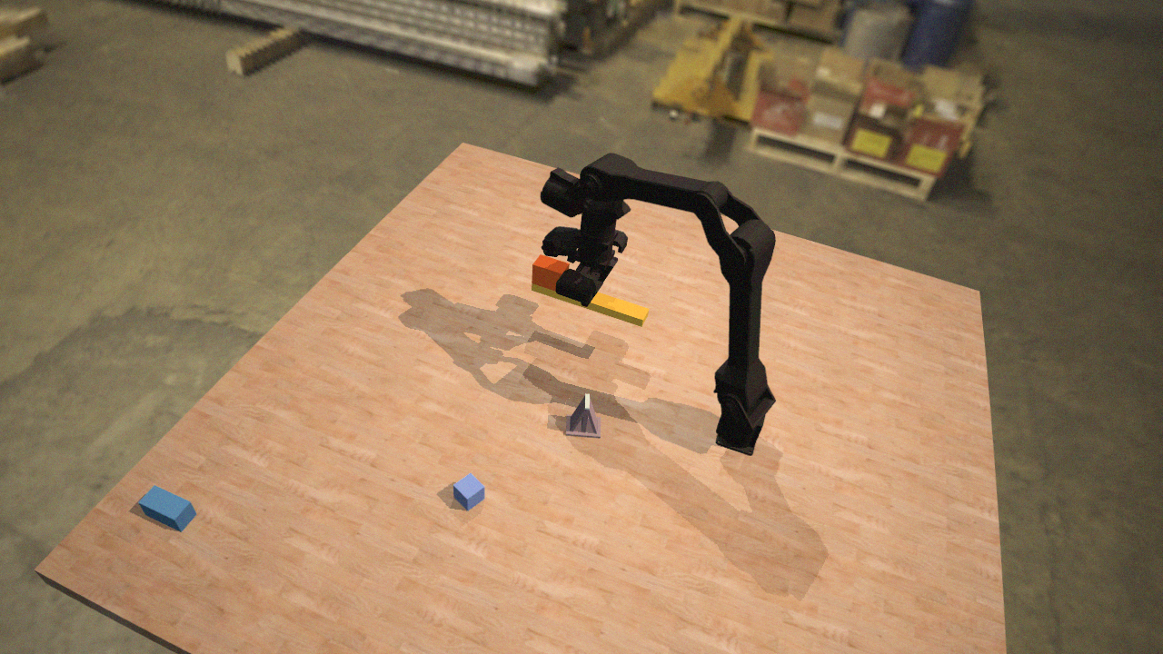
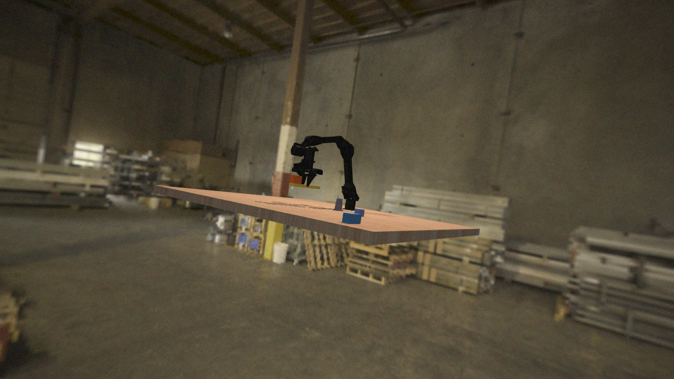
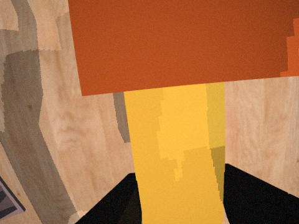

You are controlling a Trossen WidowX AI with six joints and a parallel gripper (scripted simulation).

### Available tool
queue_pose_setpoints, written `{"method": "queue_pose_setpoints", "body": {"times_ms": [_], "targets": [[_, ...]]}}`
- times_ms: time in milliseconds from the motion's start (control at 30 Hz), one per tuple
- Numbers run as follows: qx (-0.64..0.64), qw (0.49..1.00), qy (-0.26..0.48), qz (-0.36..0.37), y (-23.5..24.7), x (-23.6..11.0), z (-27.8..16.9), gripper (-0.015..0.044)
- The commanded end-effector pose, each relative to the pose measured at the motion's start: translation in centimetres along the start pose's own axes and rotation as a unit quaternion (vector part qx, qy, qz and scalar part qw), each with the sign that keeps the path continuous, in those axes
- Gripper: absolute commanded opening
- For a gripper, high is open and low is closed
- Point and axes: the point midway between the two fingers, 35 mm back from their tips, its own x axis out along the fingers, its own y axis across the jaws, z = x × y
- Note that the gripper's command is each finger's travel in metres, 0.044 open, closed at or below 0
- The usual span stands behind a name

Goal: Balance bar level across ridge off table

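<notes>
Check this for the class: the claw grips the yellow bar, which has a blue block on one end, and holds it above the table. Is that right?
One detail is wrong. The block on the bar is orange, not blue, as the top view shows. The rest holds: the claw grips the bar and holds it above the table.
</notes>
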Motion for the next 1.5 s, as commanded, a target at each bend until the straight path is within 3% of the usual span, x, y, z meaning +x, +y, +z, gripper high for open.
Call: {"method": "queue_pose_setpoints", "body": {"times_ms": [0, 1467], "targets": [[-0.002, 1.0, -0.003, -0.003, 0.0, -1.1, -0.1, 0.0], [-0.125, 0.992, -0.001, 0.003, 14.3, -2.4, -6.2, 0.0]]}}
